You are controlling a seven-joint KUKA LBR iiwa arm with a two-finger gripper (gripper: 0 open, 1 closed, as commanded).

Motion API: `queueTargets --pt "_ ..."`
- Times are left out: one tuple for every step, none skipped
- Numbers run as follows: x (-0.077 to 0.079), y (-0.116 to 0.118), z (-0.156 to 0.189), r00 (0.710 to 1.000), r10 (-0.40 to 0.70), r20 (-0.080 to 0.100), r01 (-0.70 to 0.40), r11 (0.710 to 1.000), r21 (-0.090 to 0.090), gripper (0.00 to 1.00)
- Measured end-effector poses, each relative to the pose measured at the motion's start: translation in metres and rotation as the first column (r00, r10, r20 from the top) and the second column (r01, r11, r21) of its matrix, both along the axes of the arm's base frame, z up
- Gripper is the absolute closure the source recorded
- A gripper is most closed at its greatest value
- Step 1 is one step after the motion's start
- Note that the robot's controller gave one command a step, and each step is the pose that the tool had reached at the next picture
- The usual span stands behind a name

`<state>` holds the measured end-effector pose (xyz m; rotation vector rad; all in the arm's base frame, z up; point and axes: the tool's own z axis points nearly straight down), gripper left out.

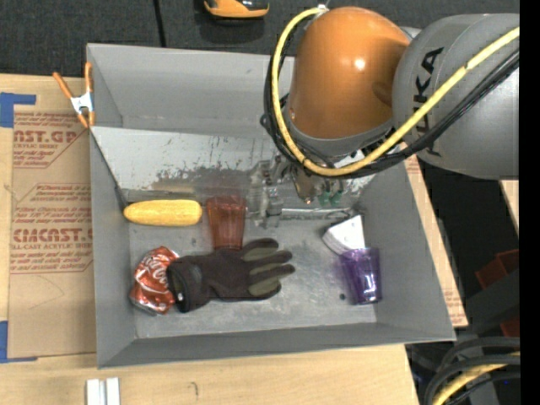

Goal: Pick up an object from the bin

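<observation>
The arm reaches into the grey metal bin (108,268) from the right, its rounded orange cover (350,70) and looped yellow and black cables hanging over the bin's upper middle. Below the cover the gripper (265,202) sits low near the centre of the floor, just beside the right side of a red-brown translucent plastic cup (226,222) that lies on its side. The metal parts there blur together under the cover's shadow, so whether the gripper is apart or closed cannot be told, and nothing is plainly seen held in it. Left of the red-brown translucent plastic cup lies a yellow plastic corn cob (163,213), on its side along the back of the floor. In front of the cup a black fabric glove (228,275) lies flat, its fingertips pointing right; its cuff touches a crushed red soda can (152,278) in the front left corner. On the right side a purple translucent plastic cup (360,275) lies on its side, with a small white wedge-shaped piece (346,234) just behind it — possibly paper or plastic.
</observation>
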<state>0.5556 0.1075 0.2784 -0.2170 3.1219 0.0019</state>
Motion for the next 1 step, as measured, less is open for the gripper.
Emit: queueTargets --pt "-0.0012 -0.0006 -0.0052 1.000 -0.001 -0.008 0.001 1.000 -0.001 0.00"
